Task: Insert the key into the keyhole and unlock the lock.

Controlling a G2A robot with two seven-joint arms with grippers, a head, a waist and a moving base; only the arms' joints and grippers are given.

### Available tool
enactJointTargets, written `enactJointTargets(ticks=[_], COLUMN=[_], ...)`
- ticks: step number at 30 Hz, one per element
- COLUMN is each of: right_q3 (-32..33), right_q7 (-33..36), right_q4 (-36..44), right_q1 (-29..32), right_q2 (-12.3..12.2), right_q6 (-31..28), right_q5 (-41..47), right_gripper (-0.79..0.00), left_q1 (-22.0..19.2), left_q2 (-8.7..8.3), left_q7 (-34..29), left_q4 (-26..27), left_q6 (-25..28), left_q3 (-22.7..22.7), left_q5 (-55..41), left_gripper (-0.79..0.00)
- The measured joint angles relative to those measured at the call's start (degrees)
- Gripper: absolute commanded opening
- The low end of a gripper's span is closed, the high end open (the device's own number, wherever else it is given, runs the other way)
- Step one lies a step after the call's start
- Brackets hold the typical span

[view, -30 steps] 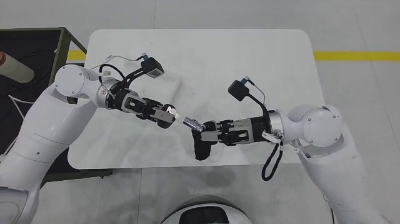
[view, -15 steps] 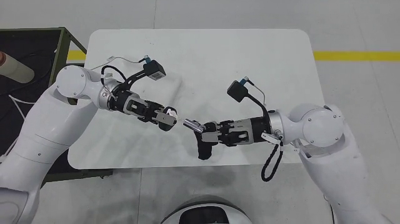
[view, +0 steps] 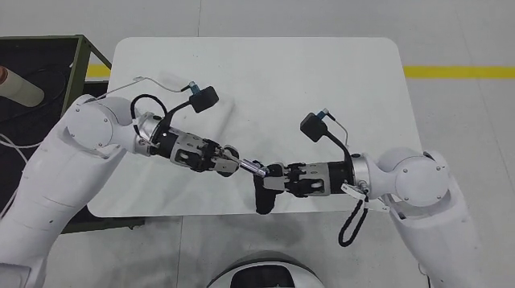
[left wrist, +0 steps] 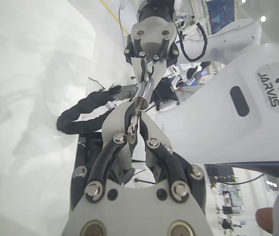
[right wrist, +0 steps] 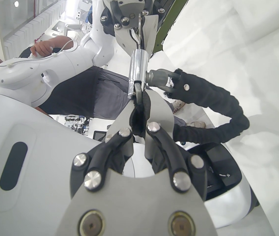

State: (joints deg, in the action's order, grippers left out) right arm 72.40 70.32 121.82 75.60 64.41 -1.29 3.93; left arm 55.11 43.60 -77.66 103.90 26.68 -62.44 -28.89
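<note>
Top view: left gripper (view: 232,165) and right gripper (view: 269,175) meet nose to nose above the near edge of the table (view: 322,71). The left gripper is clenched on the key (left wrist: 132,125), whose tip sits at the keyhole end of the chrome lock (left wrist: 144,90). The right gripper grasps the lock by its black-sleeved cable (right wrist: 139,117).

The gap seen between the key (left wrist: 132,126) and the lock (left wrist: 143,93) a second ago is closed. The left gripper (view: 231,164), clamped on the key, is carried toward the right arm and nearer the near edge of the table (view: 322,71). The key's tip is now brought to the end face of the lock's silver cylinder. The right gripper (view: 273,178), clamped on the lock, is also shifted slightly toward that edge. How deep the key is entered cannot be told.
</note>
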Motion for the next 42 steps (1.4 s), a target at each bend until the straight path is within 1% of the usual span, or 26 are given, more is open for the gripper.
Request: enactJointTargets(ticks=[5,9,11,14,15,17,20,22,24,26,27,29,30,32,35,37,38,42], right_q3=[-0.1,0.2,0.2,0.7,1.0,1.4,1.7,1.7,1.7,1.7,1.7,1.6,1.5,1.8,2.0,1.7,1.6,1.1], right_q7=[0.0,0.2,-0.1,-0.1,-0.1,0.0,-0.2,-0.3,-0.2,-0.2,-0.2,-0.5,-1.3,-1.9,-0.9,0.1,0.4,1.3], right_q4=[0.0,-0.1,-0.1,-0.1,-0.1,-0.2,-0.5,-0.6,-0.6,-0.6,-0.6,-0.3,0.2,0.5,-0.6,-1.3,-1.5,-2.7], right_q1=[-0.4,-0.6,-0.6,-0.6,-0.6,-0.5,-0.2,-0.2,-0.2,-0.2,-0.2,0.1,1.2,2.3,1.8,1.1,0.8,-0.3], right_q2=[-0.1,-0.2,-0.3,-0.4,-0.5,-0.6,-0.6,-0.7,-0.7,-0.7,-0.7,-0.7,-0.7,-0.7,-0.8,-0.8,-0.8,-0.8], right_q6=[0.2,0.2,0.5,0.6,0.6,0.5,0.4,0.4,0.4,0.4,0.4,0.4,0.6,1.1,2.1,2.8,2.9,3.4], right_q5=[0.2,0.3,0.1,0.3,0.6,1.0,2.4,3.0,3.0,3.0,3.0,3.1,3.6,4.6,7.2,8.5,9.1,11.4], right_gripper=[-0.785,-0.785,-0.785,-0.785,-0.785,-0.785,-0.785,-0.785,-0.785,-0.785,-0.785,-0.785,-0.785,-0.785,-0.785,-0.785,-0.785,-0.785], left_q1=[1.5,2.5,2.9,3.2,3.2,3.2,3.2,3.1,3.1,3.1,3.1,3.1,3.2,4.4,6.1,6.6,6.7,7.3], left_q2=[-0.61,-1.56,-2.06,-2.74,-3.02,-3.44,-4.05,-4.33,-4.43,-4.42,-4.42,-4.42,-4.38,-4.23,-4.17,-4.18,-4.20,-4.39], left_q7=[5.1,9.8,12.0,13.5,13.8,13.9,14.0,14.1,13.5,13.5,13.5,13.5,13.6,15.0,16.5,16.8,16.8,16.6], left_q4=[3.2,4.5,4.2,2.9,2.4,1.7,0.2,-1.4,-2.8,-2.9,-2.8,-2.8,-2.7,-1.3,-0.4,0.1,0.3,1.2], left_q6=[5.1,9.8,12.0,13.5,13.8,13.9,14.0,14.1,13.5,13.4,13.4,13.4,13.4,13.8,16.3,16.8,16.8,16.5], left_q3=[-0.2,0.2,0.5,0.9,1.0,1.4,2.0,2.5,2.8,2.8,2.8,2.8,2.8,2.6,0.9,-0.1,-0.4,-1.8], left_q5=[7.1,11.7,13.5,13.7,13.1,11.9,8.6,3.9,-3.6,-7.4,-7.5,-4.5,-2.9,-3.6,-3.9,-3.2,-3.1,-2.7], left_gripper=[-0.785,-0.785,-0.785,-0.785,-0.536,0.000,0.000,0.000,0.000,0.000,0.000,0.000,0.000,0.000,0.000,-0.283,-0.406,-0.459])
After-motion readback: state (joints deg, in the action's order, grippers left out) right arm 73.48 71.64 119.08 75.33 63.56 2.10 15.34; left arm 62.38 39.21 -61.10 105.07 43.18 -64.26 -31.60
